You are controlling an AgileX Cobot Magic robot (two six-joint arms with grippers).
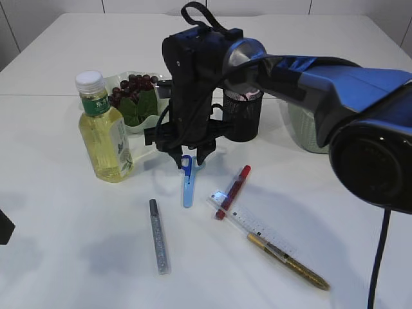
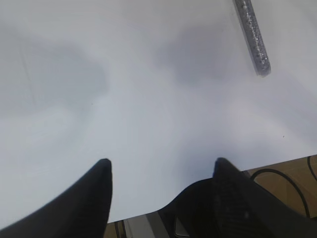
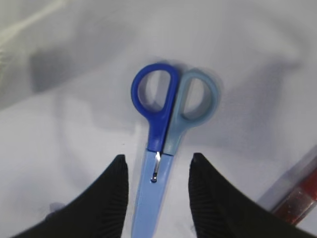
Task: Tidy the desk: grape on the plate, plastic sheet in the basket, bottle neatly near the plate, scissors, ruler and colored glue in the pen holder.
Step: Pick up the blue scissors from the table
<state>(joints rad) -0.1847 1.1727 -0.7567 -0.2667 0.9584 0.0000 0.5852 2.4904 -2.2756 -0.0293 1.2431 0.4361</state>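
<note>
We see the right gripper low over the table, fingers spread on either side of the scissors, which lie left of the red glue. Our left gripper hangs open near the silver glue.

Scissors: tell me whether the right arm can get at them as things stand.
Probably yes. The right gripper is open right over the scissors, a finger on either side of the sheath, and nothing lies between. The red glue lies off to the side.
</note>
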